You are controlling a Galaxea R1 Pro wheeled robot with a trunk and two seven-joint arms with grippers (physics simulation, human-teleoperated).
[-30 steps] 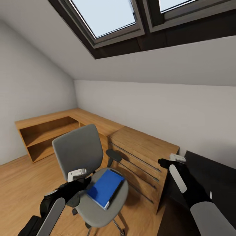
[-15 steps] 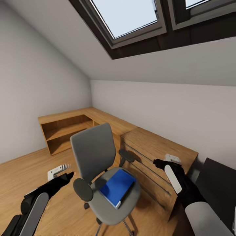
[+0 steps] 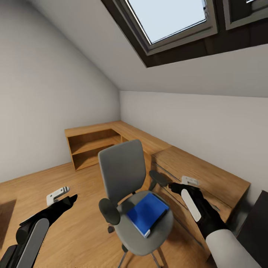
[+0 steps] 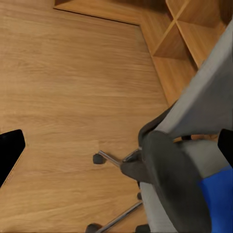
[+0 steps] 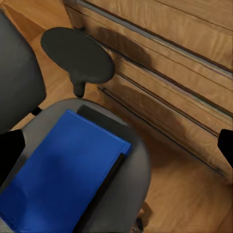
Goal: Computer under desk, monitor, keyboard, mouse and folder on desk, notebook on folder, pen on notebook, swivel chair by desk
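From the head camera, the swivel chair [image 3: 134,193] stands on the wooden floor [image 3: 67,193] between the two arms, and the folder [image 3: 147,213] lies flat on its seat, presumably because it has not yet been fetched to the counter. The right gripper [image 3: 175,186] hovers above and just beyond the far armrest, near the folder, a likely position for a reach down to it; the left gripper [image 3: 70,197] hangs well apart from the chair on its other side, over bare floor. A wooden drawer chest [image 3: 208,178] stands behind the chair and a low wooden shelf unit [image 3: 93,145] runs along the wall. Against the frame a second ago, the whole picture has slid rightward, so the camera has turned; the left gripper, then touching the chair's near armrest, is now clear of it. In the left wrist camera, the dark fingers [image 4: 10,153] stand spread wide at the frame's edges, released and grasping nothing; between them lie the floor, the chair's armrest [image 4: 170,179] and a corner of blue folder. In the right wrist camera, the fingers [image 5: 9,145] are likewise parted and empty, and the folder [image 5: 63,179] rests on the grey seat between and ahead of them, with the chest's drawer fronts beyond.
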